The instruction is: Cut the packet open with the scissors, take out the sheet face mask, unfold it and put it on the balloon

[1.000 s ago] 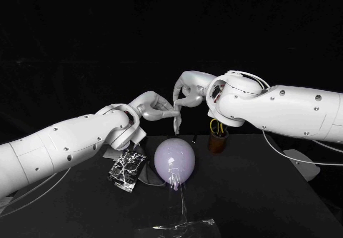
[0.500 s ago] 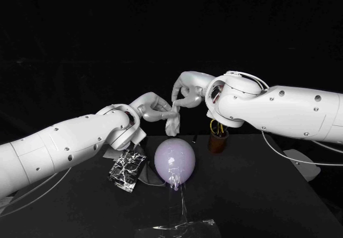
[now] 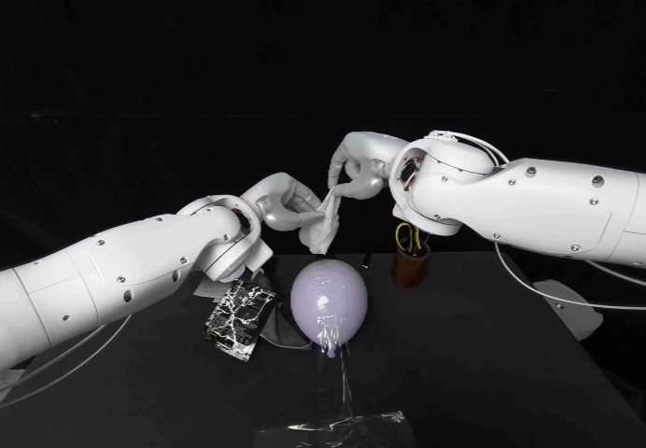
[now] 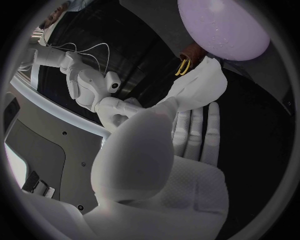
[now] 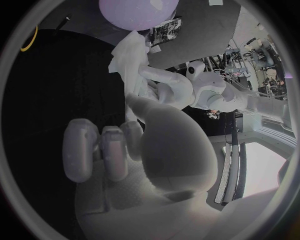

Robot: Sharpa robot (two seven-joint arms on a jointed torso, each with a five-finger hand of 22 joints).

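The folded white sheet mask [image 3: 322, 227] hangs above the pale purple balloon [image 3: 330, 299], which lies on the black table. My left hand [image 3: 283, 207] pinches the mask from one side and my right hand [image 3: 353, 179] pinches its upper edge from the other. The left wrist view has the mask [image 4: 200, 87] beyond my left hand's fingertips [image 4: 195, 125], with the balloon [image 4: 222, 25] behind it. In the right wrist view the mask [image 5: 128, 60] hangs between my right hand [image 5: 144, 145] and the balloon [image 5: 137, 11]. The cut black-and-white packet [image 3: 240, 319] lies left of the balloon.
A brown cup [image 3: 411, 268] holding the yellow-handled scissors [image 4: 183, 66] stands just right of and behind the balloon. A crumpled clear film [image 3: 337, 431] lies near the table's front edge, with a thin strand running up to the balloon's knot.
The mask has spread wider between the hands and now hangs as a broader flap. My left hand has dropped slightly and drawn a little away from the right.
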